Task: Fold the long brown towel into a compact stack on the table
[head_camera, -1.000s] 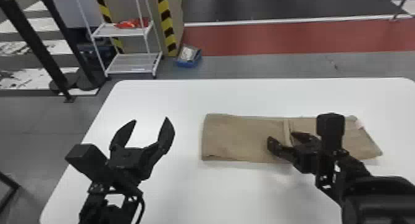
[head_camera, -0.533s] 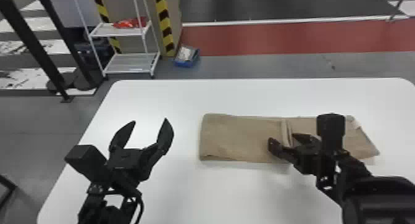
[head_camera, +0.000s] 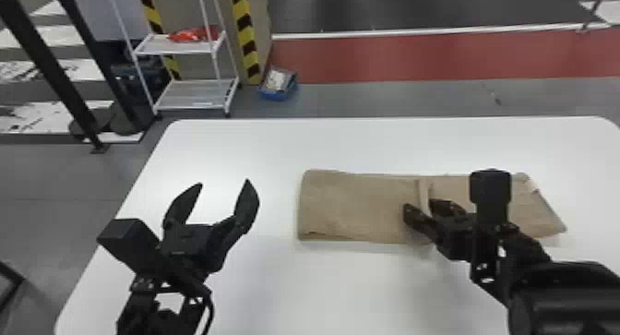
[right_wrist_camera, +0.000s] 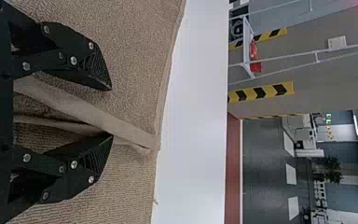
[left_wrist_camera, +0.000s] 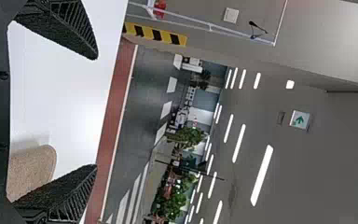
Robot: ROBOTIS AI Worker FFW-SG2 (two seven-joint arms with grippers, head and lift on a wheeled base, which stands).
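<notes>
The brown towel [head_camera: 355, 209] lies flat and partly folded on the white table, long side running left to right, with a raised fold edge [head_camera: 423, 193] near its middle. Over that edge is my right gripper [head_camera: 426, 212], fingers parted. In the right wrist view the same gripper [right_wrist_camera: 109, 112] straddles the raised fold [right_wrist_camera: 88, 112], a gap between its fingers and the towel [right_wrist_camera: 135, 56] behind them. Left of the towel, my left gripper [head_camera: 226, 191] stands wide open above the table. The left wrist view shows this gripper [left_wrist_camera: 97, 112] holding nothing, the towel's end [left_wrist_camera: 32, 165] beyond one finger.
The white table [head_camera: 258, 145] has bare surface behind and in front of the towel. Past its far edge stand a white shelf rack [head_camera: 193, 96] and a blue box [head_camera: 278, 85] on the floor.
</notes>
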